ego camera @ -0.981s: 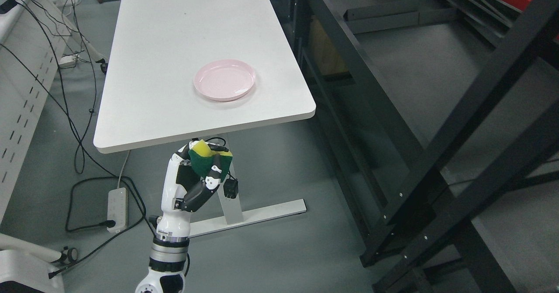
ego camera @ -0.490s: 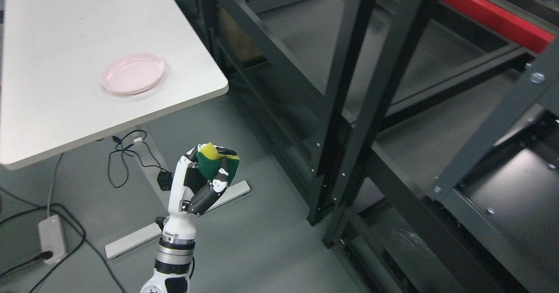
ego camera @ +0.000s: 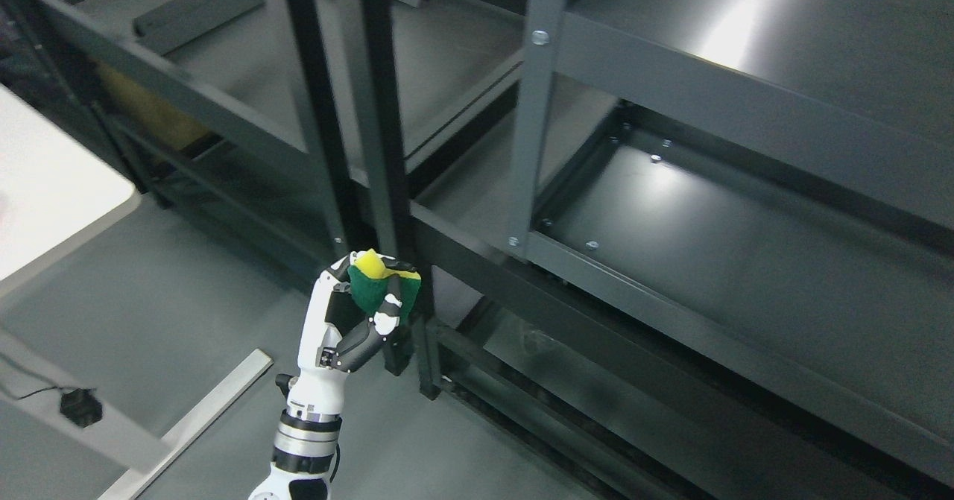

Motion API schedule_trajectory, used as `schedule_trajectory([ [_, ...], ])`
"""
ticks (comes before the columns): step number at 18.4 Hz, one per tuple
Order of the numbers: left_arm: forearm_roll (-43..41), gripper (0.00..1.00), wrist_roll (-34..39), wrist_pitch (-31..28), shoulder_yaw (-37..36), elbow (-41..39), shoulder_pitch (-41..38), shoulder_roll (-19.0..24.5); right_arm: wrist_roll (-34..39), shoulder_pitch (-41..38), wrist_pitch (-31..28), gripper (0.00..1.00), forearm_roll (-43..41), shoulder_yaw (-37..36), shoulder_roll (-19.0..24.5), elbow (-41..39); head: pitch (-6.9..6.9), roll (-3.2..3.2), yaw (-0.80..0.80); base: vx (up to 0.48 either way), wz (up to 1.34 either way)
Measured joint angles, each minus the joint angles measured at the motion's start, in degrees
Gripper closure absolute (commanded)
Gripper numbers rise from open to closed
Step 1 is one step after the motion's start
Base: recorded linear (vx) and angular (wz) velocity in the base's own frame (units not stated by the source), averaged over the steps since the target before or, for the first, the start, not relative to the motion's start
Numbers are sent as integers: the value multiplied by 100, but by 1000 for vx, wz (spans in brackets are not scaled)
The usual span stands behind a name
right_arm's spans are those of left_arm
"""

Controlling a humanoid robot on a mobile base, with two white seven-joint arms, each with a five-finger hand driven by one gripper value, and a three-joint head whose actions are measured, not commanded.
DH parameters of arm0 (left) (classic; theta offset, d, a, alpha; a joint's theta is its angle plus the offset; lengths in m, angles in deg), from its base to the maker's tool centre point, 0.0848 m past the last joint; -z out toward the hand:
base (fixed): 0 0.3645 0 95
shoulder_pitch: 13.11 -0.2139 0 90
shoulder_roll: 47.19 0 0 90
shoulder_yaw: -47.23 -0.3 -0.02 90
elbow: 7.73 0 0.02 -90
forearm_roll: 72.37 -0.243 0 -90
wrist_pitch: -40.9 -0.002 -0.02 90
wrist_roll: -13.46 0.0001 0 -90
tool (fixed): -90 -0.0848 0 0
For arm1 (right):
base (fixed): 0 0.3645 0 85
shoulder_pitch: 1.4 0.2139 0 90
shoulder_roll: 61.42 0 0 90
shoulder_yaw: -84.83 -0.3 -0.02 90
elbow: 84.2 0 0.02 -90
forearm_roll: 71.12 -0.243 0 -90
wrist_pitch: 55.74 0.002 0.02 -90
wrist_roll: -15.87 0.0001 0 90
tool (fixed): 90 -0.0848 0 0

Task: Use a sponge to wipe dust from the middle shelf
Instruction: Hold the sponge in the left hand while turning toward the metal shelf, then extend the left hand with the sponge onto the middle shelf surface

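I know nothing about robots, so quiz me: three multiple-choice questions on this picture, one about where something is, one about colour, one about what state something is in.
1. Where is the sponge?
A. lying on a shelf board
B. in the left hand, held above the floor
C. on the white table

2. Which colours does the sponge show?
A. yellow and green
B. blue and white
C. all pink

3. How are the left hand's fingers?
A. spread wide, holding nothing
B. curled around the sponge
C. hidden from view

Answers:
1 B, the sponge sits in the raised hand in front of the shelf rack, touching no board.
2 A, a yellow top over a green pad.
3 B, the fingers wrap across the green side.
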Motion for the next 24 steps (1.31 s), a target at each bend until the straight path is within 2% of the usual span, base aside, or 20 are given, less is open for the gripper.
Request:
schedule_trajectory([
  [7, -4, 95, -27, -5, -106, -1, -100, -1, 0, -2, 0, 0, 0, 1, 0, 0, -3, 0, 0, -27, -852],
  [12, -227, 95, -357, 3, -518, -34, -184, -1, 0, 1, 0, 0, 0, 1, 0, 0, -5, 0, 0, 6, -565],
  [19, -1703, 93, -607, 135, -1475, -61, 574, -1, 0, 2, 0, 0, 0, 1, 0, 0, -5, 0, 0, 10, -160],
  [24, -2997, 94, -982, 292, -2094, -60, 1812, -1, 0, 0, 0, 0, 0, 1, 0, 0, -5, 0, 0, -8, -60],
])
